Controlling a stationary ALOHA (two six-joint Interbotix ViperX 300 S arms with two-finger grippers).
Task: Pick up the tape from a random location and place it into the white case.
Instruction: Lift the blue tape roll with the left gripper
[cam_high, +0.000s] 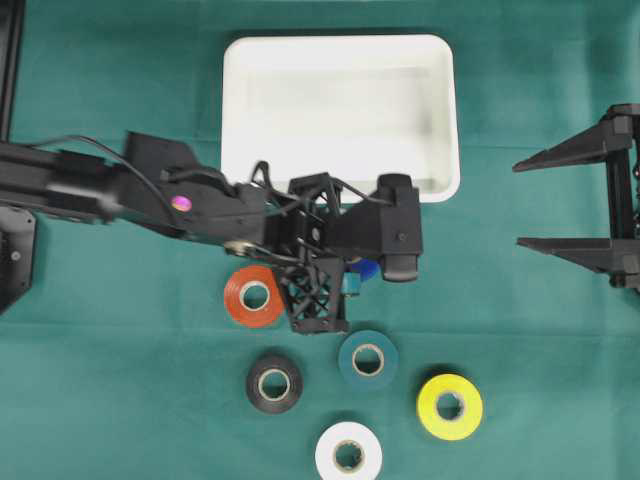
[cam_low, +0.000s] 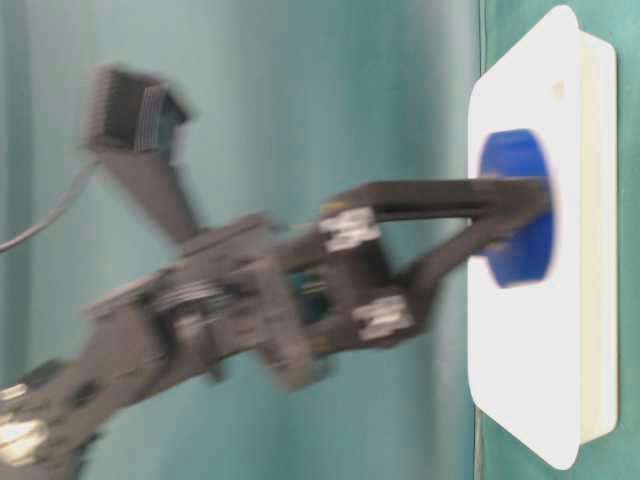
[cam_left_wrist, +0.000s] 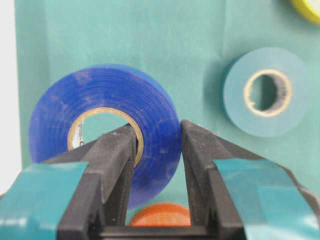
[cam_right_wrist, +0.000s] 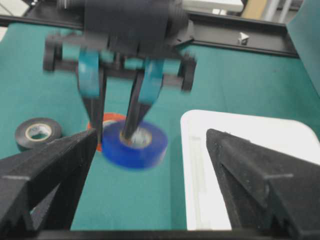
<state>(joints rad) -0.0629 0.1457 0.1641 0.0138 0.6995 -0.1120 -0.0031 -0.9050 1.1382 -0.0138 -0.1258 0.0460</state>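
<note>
My left pincer (cam_left_wrist: 157, 150), clamped through the blue tape roll (cam_left_wrist: 105, 125), should clear the white case (cam_high: 340, 115) rim before releasing.

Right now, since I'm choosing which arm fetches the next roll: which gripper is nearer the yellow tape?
Left. The left gripper, shut on the blue tape, hangs just up-left of the yellow tape; the right gripper waits open at the table's right edge, farther away.

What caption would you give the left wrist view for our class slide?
The left hand pinches a blue tape roll through its wall, above the green cloth, beside a teal roll.
</note>
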